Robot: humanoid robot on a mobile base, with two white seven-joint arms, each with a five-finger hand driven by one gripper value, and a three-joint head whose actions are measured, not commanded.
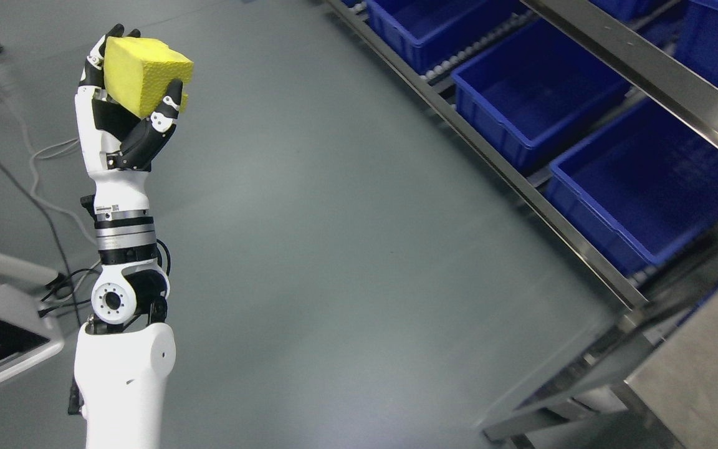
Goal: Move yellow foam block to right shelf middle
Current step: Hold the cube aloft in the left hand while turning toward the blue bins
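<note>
Left hand (123, 106): clenched around yellow cube-shaped foam block (146, 73), raised over the floor.
Risk: soft foam may slip before reaching the blue plastic bins (540, 106).

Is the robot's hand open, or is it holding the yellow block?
Shut on it. The left hand is raised over the grey floor, black fingers curled around the yellow foam block.

left arm upright, lower left | left hand (123, 106) raised, fingers curled in grasp

white arm (123, 386) shells, silver wrist ring, black joints, black-tipped fingers (171, 100), looping black cable
</note>
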